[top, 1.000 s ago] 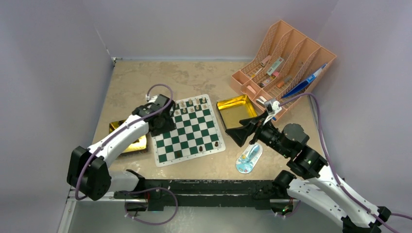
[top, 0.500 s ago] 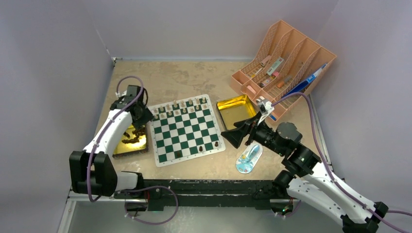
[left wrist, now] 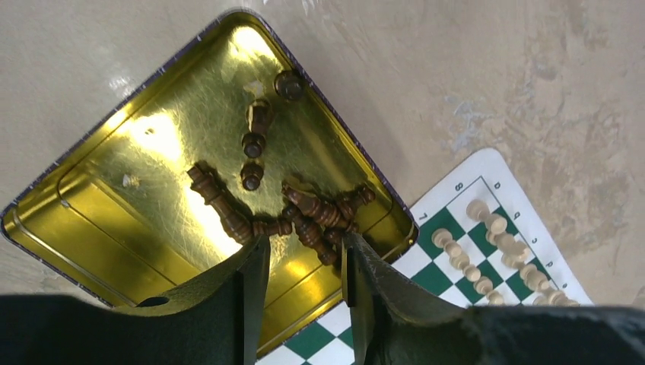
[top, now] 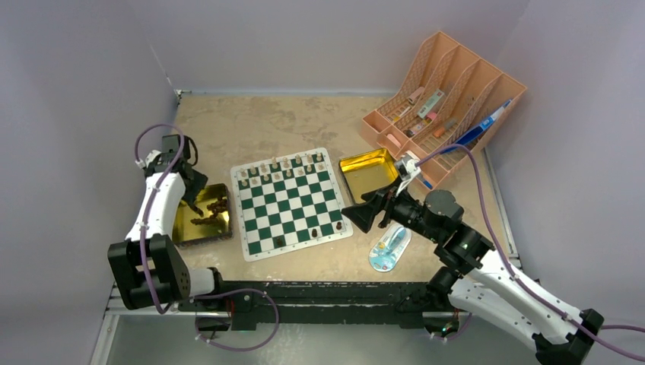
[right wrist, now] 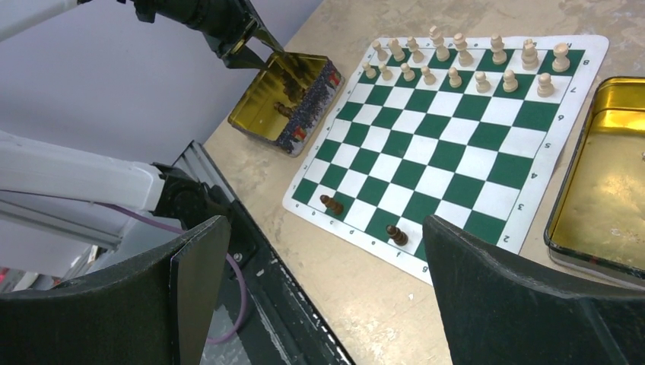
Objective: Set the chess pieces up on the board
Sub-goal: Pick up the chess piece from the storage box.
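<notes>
Robot lab cell: plain walls (top: 319, 38) box in a tabletop (top: 281, 125).

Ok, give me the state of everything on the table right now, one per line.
Board: flat, partly set.
Light pieces: standing in two rows at the board's far edge.
Two dark pieces: upright at the board's near side.
Left tin: open, holds loose dark pieces.
Right tin: open, looks empty.
Left gripper: open over the left tin, holding nothing.
Right gripper: wide open, empty, by the board's right side.

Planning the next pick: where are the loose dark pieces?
The dark pieces lie in the gold tin left of the board, top view, beneath the left gripper.
</notes>
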